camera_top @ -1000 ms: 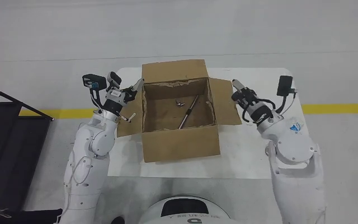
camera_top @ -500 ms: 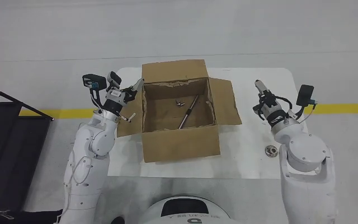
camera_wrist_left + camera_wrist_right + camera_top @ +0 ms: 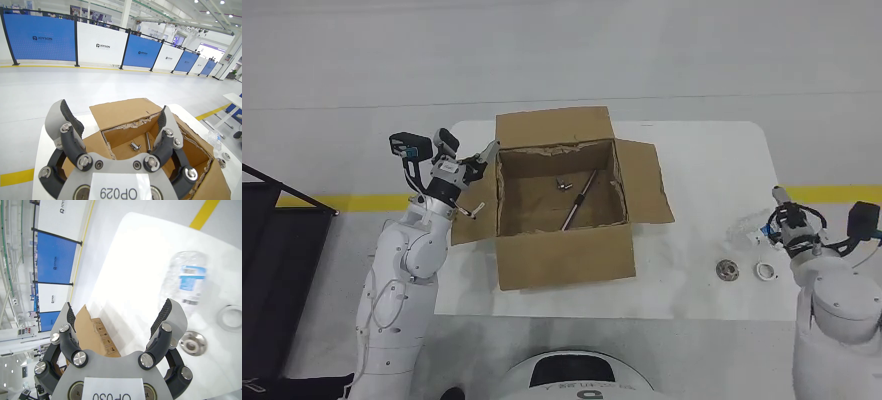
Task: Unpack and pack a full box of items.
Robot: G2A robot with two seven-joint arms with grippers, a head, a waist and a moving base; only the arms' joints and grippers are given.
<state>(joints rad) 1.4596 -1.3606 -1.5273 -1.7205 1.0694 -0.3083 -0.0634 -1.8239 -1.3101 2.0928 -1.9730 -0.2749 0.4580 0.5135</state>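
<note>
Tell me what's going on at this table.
A two-armed robot is packing an open cardboard box on a table. A metal rod and a fitting lie inside. The left gripper hangs beside the box, jaws open and empty. The right gripper, also open, is at the table's right end near a bottle, a metal flange and a white ring.

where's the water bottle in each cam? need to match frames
Top view: water bottle on the table, right of the cardboard box.
Left wrist view: water bottle to the right of the box, near the table edge.
Right wrist view: water bottle just beyond the right gripper, beside a metal ring.
Shared landmark: the cardboard box, in all three views.
</note>
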